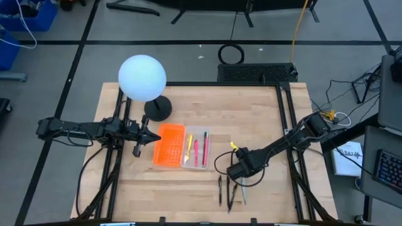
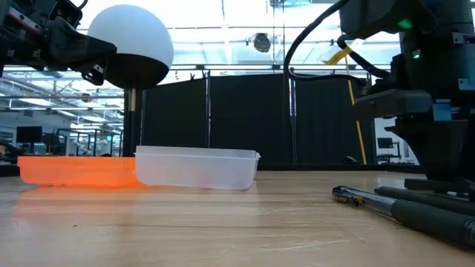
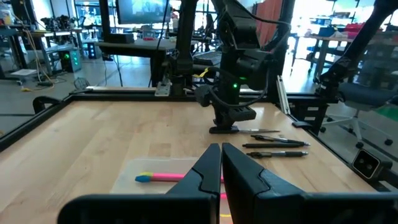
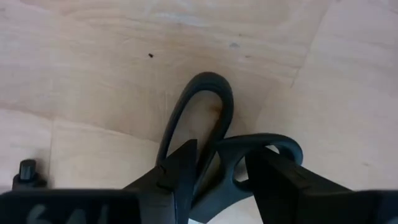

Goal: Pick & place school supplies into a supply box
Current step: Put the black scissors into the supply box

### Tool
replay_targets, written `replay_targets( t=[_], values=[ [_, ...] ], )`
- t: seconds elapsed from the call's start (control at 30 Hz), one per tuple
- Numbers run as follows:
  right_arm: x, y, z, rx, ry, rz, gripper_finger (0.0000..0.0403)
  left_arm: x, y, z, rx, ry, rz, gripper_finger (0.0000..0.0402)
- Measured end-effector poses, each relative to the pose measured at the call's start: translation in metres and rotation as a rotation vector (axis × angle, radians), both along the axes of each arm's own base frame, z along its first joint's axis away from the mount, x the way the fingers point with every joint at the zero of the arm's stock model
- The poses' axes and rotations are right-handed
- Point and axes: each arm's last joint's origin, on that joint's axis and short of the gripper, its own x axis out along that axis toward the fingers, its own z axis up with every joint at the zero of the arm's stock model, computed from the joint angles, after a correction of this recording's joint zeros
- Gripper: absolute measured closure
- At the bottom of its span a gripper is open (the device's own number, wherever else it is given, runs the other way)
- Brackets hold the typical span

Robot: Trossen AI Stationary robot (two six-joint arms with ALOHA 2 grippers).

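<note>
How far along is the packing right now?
Done: three pens, yellow, pink and red-pink, lie in the clear supply box. In hand: the right end effector is down over the scissors, fingers either side of a handle loop, not yet closed. Left: the scissors and dark pens on the table.

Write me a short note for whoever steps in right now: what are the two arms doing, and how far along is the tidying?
Left gripper: shut, holding nothing, waiting above the orange tray.
Right gripper: open, down at the table, fingers on either side of the scissors handle, not yet closed.
Done: three pens, yellow and two pink, lie in the clear box.
Left: the scissors and the dark pens beside them, all on the table at the front edge, right of the box.
</note>
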Motion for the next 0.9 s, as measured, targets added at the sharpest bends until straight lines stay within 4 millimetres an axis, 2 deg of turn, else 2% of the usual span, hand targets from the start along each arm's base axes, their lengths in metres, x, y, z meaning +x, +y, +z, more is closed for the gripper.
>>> replay_targets(
  t=[0.13, 0.23, 0.33, 0.5, 0.67, 0.9],
  values=[
    [-0.009, -0.006, -0.013, 0.023, 0.024, 0.002, 0.0273, 0.0, 0.0, 0.0, 0.0, 0.0, 0.0, 0.038],
    [-0.013, -0.009, -0.02, 0.086, 0.038, -0.022, 0.0301, 0.0, 0.0, 0.0, 0.0, 0.0, 0.0, 0.038],
    [-0.015, -0.012, -0.022, 0.094, 0.039, -0.017, 0.0349, 0.0, 0.0, 0.0, -0.001, 0.003, 0.0, 0.038],
    [-0.014, -0.019, -0.016, 0.114, 0.017, -0.006, 0.0355, 0.0, 0.0, 0.0, -0.002, 0.005, 0.0, 0.038],
    [-0.013, -0.026, 0.01, 0.098, -0.107, -0.001, 0.0358, 0.0, 0.0, 0.0, -0.003, 0.006, 0.0, 0.038],
    [-0.024, -0.038, 0.055, -0.006, -0.322, -0.114, 0.0374, 0.0, 0.0, -0.001, -0.008, 0.007, 0.001, 0.038]
  ],
)
